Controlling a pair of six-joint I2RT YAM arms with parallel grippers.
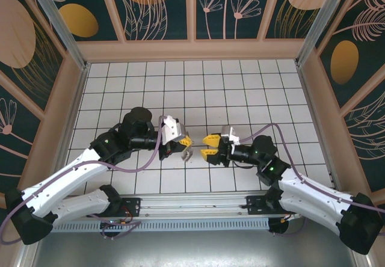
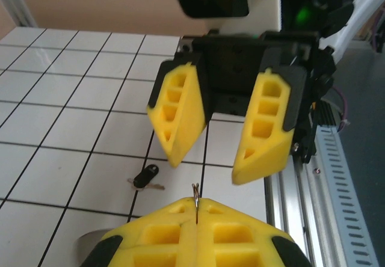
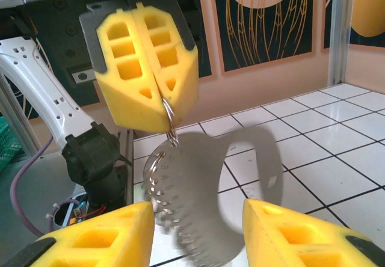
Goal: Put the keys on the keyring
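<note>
Currently the left gripper (image 3: 161, 91) is closed tight on the keyring (image 3: 169, 118), whose grey flat fob (image 3: 204, 183) hangs below the left gripper. The right gripper (image 2: 212, 166) faces the left gripper, jaws parted, gripping nothing. The key (image 2: 146, 176) lies on the tiled floor (image 2: 72, 104), just ahead of the left gripper.

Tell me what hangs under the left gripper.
A thin metal ring sticks out of the shut left gripper. From it hang a wire coil and a blurred flat grey piece. The ring's top is hidden between the fingers.
</note>
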